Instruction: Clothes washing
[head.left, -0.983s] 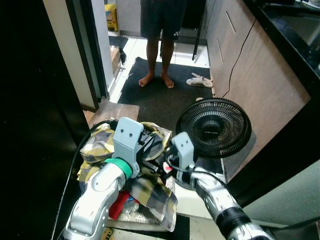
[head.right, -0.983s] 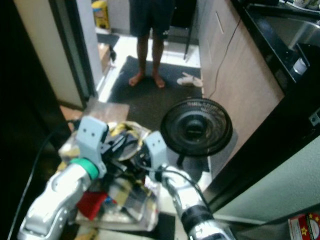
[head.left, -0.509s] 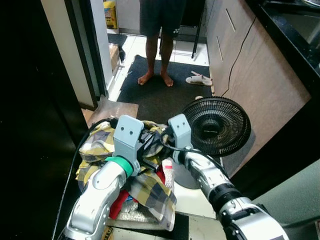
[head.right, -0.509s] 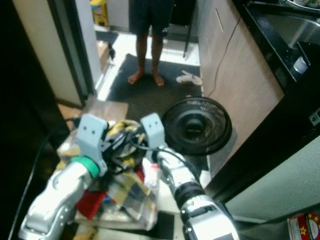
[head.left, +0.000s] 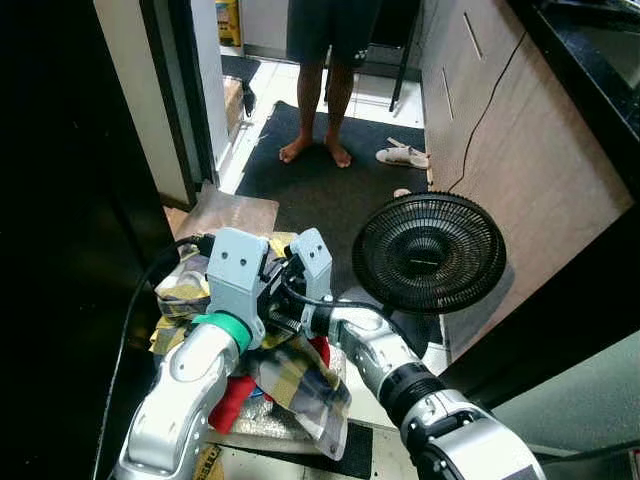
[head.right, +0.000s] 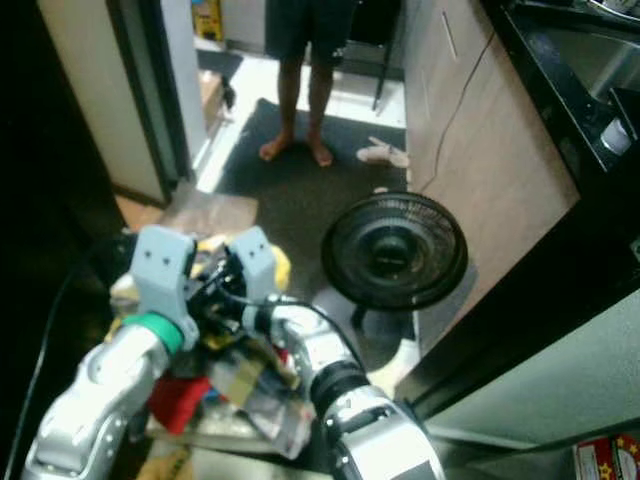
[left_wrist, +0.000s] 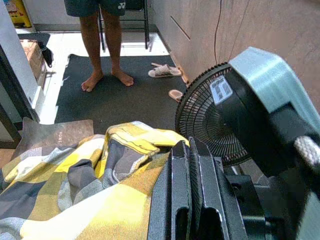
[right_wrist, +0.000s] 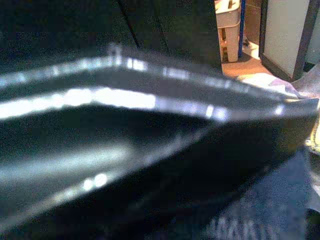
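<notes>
A yellow and grey plaid shirt lies on top of a heap of clothes, with a red garment under it. My left gripper is shut, and its tips sit at a raised fold of the plaid shirt. My right gripper has come in close beside the left one, above the same heap; its blue-grey housing stands right next to the left fingers. The right wrist view is a dark blur with a pale strip of cloth at one edge.
A black floor fan stands just right of the heap. A barefoot person stands on a dark mat, with slippers nearby. Wooden cabinets line the right, a dark door frame the left. A black cable hangs by the heap.
My right arm swung left, away from the fan, until its gripper was up against the left gripper over the plaid shirt. The left gripper stayed put. The camera shifted slightly.
</notes>
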